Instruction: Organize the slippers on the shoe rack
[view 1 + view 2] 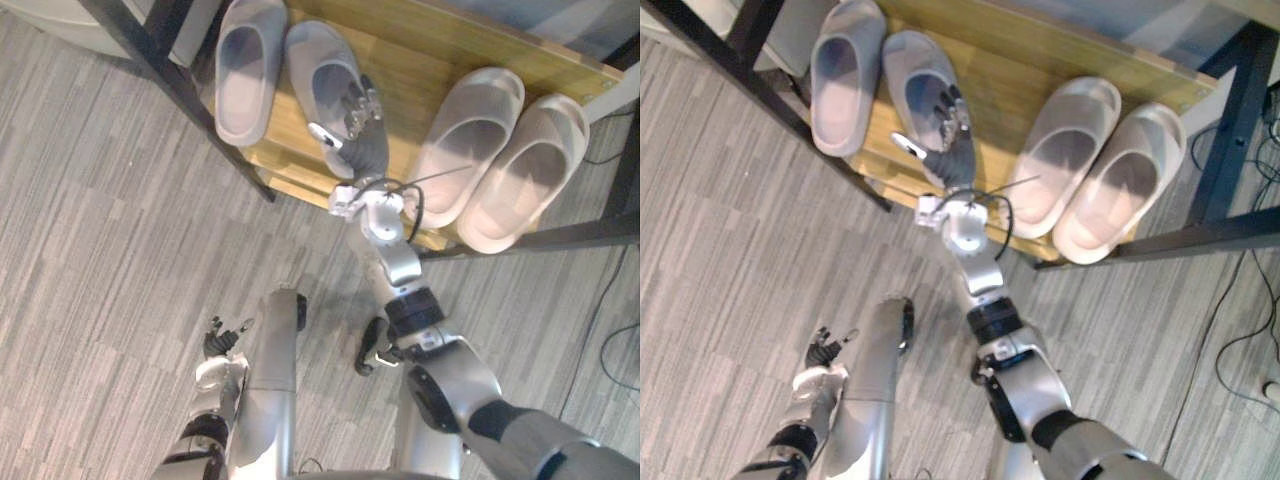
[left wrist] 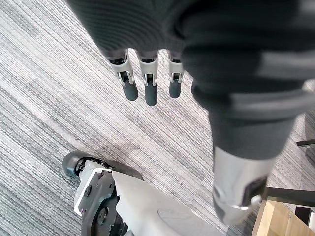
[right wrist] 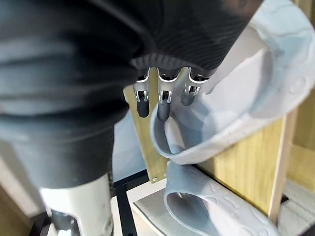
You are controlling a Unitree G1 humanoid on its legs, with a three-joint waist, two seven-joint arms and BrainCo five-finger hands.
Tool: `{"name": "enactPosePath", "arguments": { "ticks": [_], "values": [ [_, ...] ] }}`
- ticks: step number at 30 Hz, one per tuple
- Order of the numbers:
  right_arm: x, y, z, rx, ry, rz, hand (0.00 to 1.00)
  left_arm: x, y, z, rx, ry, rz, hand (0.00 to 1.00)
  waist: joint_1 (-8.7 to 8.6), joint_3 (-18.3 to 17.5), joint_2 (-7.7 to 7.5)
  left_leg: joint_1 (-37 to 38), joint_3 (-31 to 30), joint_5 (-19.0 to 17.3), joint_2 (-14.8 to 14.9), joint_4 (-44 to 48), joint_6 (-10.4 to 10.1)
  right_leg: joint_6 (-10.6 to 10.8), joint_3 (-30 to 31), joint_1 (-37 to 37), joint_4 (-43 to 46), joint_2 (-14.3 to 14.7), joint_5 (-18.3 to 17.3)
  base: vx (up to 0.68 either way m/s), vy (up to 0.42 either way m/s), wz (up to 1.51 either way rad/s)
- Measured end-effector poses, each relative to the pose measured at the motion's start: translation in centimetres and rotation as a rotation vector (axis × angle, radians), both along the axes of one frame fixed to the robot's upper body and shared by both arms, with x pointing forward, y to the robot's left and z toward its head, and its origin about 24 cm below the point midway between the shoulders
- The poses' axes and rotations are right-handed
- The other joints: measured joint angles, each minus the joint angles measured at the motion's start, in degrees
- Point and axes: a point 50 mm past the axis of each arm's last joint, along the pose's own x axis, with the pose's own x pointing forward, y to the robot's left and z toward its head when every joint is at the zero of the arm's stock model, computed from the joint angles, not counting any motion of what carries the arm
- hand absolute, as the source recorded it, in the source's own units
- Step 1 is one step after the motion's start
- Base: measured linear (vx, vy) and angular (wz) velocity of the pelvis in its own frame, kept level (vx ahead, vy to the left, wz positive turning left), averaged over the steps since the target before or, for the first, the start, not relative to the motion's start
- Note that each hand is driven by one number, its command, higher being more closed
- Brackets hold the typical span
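Low shoe rack, bamboo-coloured wooden shelf (image 1: 420, 50) on a black metal frame, stands on grey striped carpet floor (image 1: 100, 250). All four slippers are already up on the shelf, toes pointing to the back.

Pair of pale off-white foam slippers (image 1: 500, 155) sits on my right side, side by side and touching, heels out over the front edge. Probably parked as a finished pair.

Pair of grey foam slippers is on my left side. The outer one (image 1: 248, 70) lies straight, the inner one (image 1: 320, 60) is just beside it and angled a little.

My right hand (image 1: 362, 125) is stretched out over that inner grey slipper. The fingers (image 3: 163, 105) are nearly straight and lie at its opening, with nothing clamped. My guess is I'm there to nudge it square with its mate, which is the likely last bit of tidying.

My left hand (image 1: 222, 345) hangs low over the carpet, fingers loose and empty, kept out of the way.
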Motion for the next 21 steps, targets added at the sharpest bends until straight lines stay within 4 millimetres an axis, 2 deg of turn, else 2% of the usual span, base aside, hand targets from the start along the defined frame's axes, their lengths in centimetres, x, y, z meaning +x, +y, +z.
{"name": "enactPosePath", "arguments": {
  "ticks": [5, 15, 21],
  "values": [
    [-0.7, -0.8, -1.0, -0.036, -0.005, -0.061, 0.00, 0.0, 0.1, 0.0, 0.005, -0.001, 0.005, 0.00, -0.07, 0.4, -0.04, 0.3, 0.1, 0.0, 0.1, 0.0, 0.0, 0.1, 0.1, 0.2, 0.0, 0.0, 0.0, 0.00, 0.000, 0.00],
    [-0.5, -2.1, -2.6, -0.089, 0.051, -0.166, 0.00, 0.0, 0.2, 0.0, 0.022, 0.005, 0.009, 0.00, -0.19, 0.7, -0.03, 0.6, 0.4, 0.0, 0.2, -0.1, 0.0, 0.4, 0.2, 0.5, -0.2, -0.1, -0.2, 0.00, 0.000, 0.00],
    [-0.2, -3.3, -2.9, -0.161, 0.059, -0.289, 0.00, 0.2, 0.3, 0.3, 0.030, -0.003, 0.008, 0.00, -0.20, 2.7, -0.11, 1.5, 0.7, -0.1, 0.4, -0.3, 0.2, 0.8, 0.3, 1.5, -0.5, 0.0, -0.4, 0.00, 0.000, 0.00]
  ]
}}
